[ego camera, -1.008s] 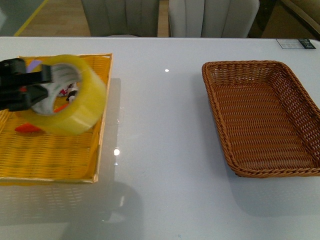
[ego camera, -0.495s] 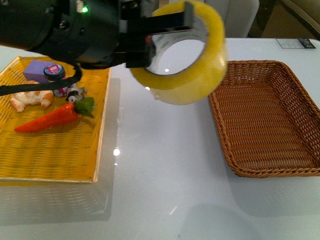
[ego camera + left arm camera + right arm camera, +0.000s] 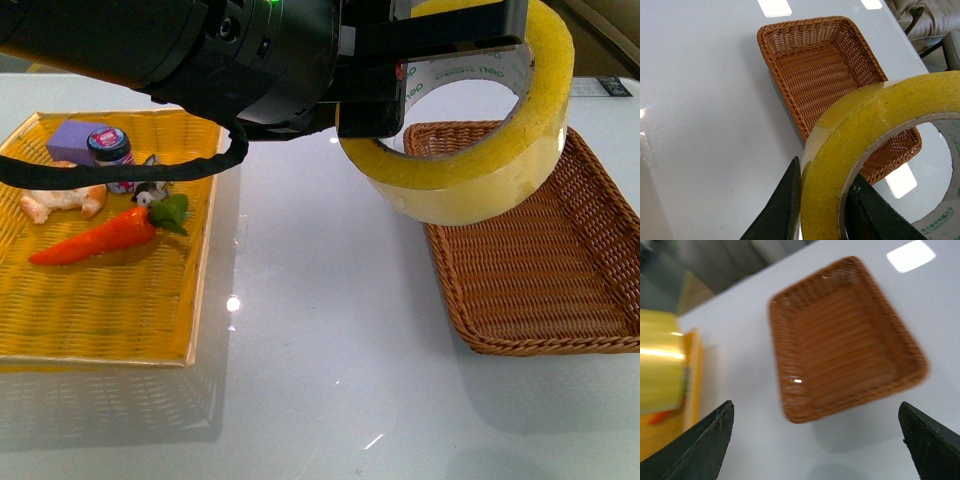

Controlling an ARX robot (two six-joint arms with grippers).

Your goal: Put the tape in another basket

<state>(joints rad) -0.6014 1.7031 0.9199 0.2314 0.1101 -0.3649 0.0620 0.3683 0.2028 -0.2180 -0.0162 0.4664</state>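
Observation:
The tape (image 3: 480, 170), a wide yellowish roll with a white, green-printed core, hangs in the air over the left rim of the dark brown wicker basket (image 3: 520, 270). My left gripper (image 3: 500, 30) is shut on the roll's wall, one finger inside the core and one outside. In the left wrist view the tape (image 3: 850, 145) sits between the dark fingers of the left gripper (image 3: 822, 200), with the empty basket (image 3: 815, 65) below. My right gripper (image 3: 815, 440) is open and empty above the white table, near the basket (image 3: 840, 345); the tape (image 3: 660, 370) shows at that view's edge.
A flat yellow woven tray (image 3: 100, 310) on the left holds a toy carrot (image 3: 95, 235), a purple block (image 3: 72, 138), a small jar (image 3: 110, 148) and a bread piece (image 3: 55, 200). Chairs stand behind the table. A small card (image 3: 598, 88) lies at the far right.
My left arm lifted the tape out of the yellow tray and carried it rightward across the table; it now hangs over the brown basket's left rim.

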